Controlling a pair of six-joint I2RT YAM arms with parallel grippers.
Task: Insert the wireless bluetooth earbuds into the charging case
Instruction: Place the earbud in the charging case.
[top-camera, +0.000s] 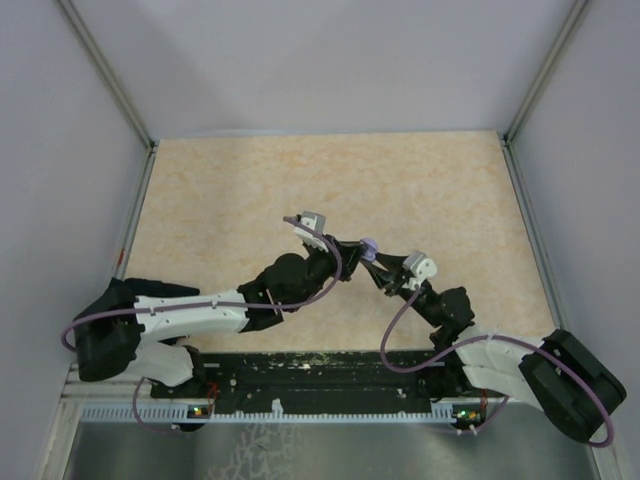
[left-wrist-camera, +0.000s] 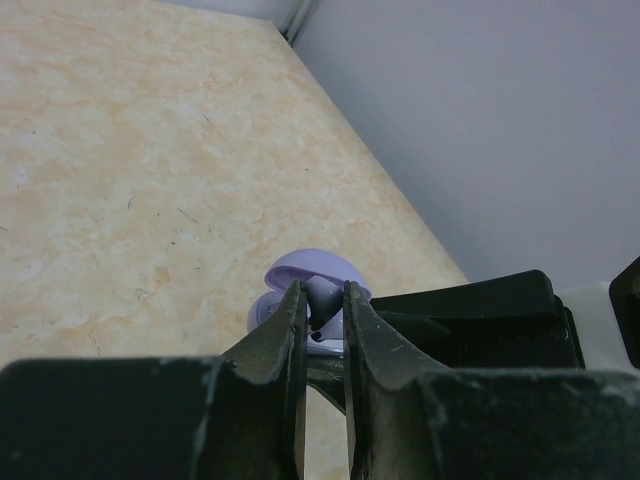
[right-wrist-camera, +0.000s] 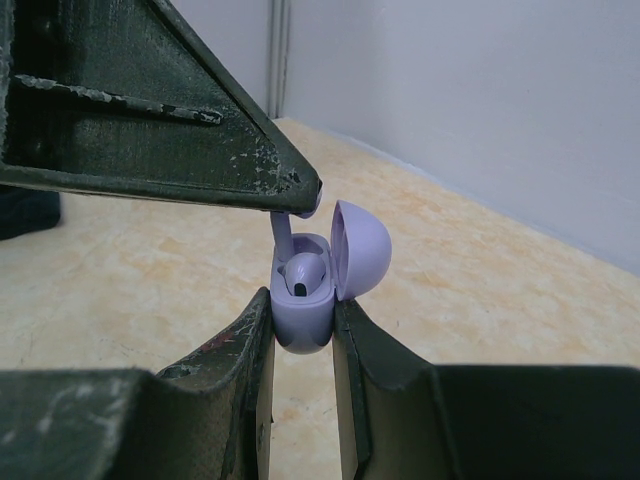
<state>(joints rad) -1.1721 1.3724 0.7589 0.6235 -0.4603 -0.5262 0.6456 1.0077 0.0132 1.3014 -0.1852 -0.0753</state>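
Holding small lilac plastic charging case (right-wrist-camera: 300, 325): right gripper (right-wrist-camera: 302, 306) clenched on its body, domed lid (right-wrist-camera: 360, 250) open. Left gripper (left-wrist-camera: 322, 291) pinches greyish-purple stemmed earbud (right-wrist-camera: 284, 238), stem at case socket. Risk: tilted stem catches case rim, earbud slips, drops.

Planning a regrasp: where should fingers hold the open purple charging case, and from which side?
Pinch the lower body of the charging case across its side walls, from its closed bottom end, as the right gripper does. Its lid stands open, so the top should stay free for loading.
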